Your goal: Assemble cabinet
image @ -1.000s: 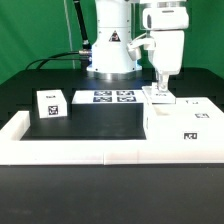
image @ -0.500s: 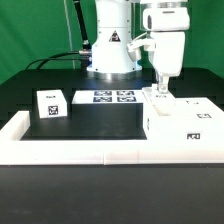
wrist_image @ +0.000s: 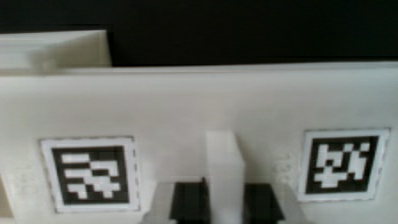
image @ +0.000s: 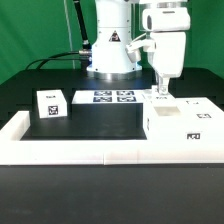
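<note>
The cabinet's white open box (image: 185, 120) lies at the exterior view's right, against the border wall, with a tag on its front. My gripper (image: 161, 92) hangs straight down over the box's far left corner. In the wrist view its two black fingers (wrist_image: 187, 203) sit tight on either side of a thin white panel (wrist_image: 226, 165), seen edge-on. Behind the panel is a white cabinet face with two tags (wrist_image: 89, 172). A small white tagged block (image: 50, 104) stands at the exterior view's left.
The marker board (image: 113, 97) lies in front of the robot base. A low white border wall (image: 70, 150) runs along the front and left of the black mat. Cables trail behind the base.
</note>
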Motion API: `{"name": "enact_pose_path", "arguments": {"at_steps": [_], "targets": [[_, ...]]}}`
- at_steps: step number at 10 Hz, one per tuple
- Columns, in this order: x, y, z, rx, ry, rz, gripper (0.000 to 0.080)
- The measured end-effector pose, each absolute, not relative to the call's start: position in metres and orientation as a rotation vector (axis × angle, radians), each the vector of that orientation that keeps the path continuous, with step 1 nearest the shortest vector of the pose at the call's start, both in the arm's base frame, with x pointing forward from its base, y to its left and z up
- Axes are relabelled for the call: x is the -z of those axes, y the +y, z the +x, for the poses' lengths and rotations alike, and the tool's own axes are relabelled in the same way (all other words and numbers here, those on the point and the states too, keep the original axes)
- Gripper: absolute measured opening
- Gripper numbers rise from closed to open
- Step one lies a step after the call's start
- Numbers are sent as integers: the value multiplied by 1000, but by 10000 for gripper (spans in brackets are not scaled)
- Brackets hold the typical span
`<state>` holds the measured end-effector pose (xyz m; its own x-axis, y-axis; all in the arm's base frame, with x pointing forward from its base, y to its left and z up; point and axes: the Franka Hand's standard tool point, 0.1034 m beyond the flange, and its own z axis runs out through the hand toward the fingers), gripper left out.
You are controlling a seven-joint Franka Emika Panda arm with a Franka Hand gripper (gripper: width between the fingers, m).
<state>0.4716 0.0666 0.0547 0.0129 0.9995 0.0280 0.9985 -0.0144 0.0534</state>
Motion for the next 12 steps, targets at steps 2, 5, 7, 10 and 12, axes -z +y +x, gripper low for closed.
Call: {"name": "enact_pose_path", "arguments": {"at_steps": [2, 5, 7, 10, 12], "targets": [[-55, 67, 473, -92, 2198, 2216, 73], [-55, 67, 474, -91, 2198, 2217, 73], [-56, 67, 485, -90, 2195, 2218, 73], [-58, 68, 508, -84, 2187, 2227, 73], [-59, 70, 529, -89, 2186, 2225, 73]]}}
